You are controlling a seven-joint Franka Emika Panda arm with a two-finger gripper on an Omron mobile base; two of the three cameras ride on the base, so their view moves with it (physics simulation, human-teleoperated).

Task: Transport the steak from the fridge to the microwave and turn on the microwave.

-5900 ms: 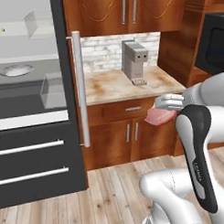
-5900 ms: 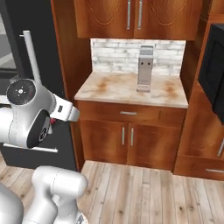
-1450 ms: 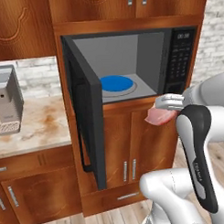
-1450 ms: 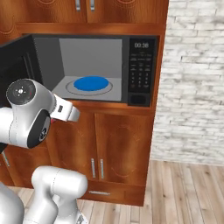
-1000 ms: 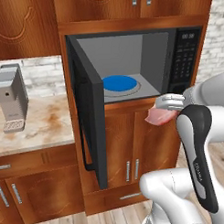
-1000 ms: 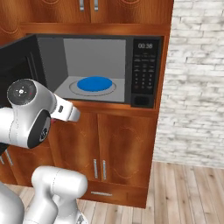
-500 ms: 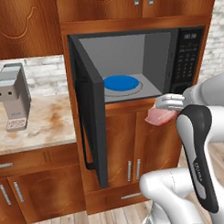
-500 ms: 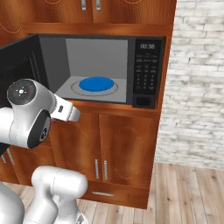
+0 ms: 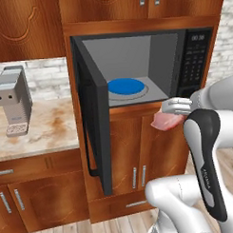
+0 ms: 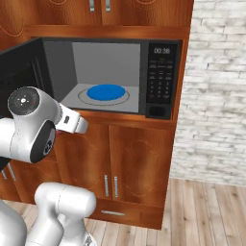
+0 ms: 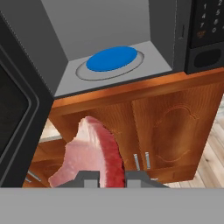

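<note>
At the bottom centre of the hand view the gripper [image 11: 106,177] pinches the steak [image 11: 94,155], below the open microwave [image 11: 109,52] whose blue plate [image 11: 112,58] fills the upper middle.

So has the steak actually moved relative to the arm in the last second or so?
No. The steak sits pinched in the gripper just as before. The microwave shifted slightly in view, so the base moved.
</note>
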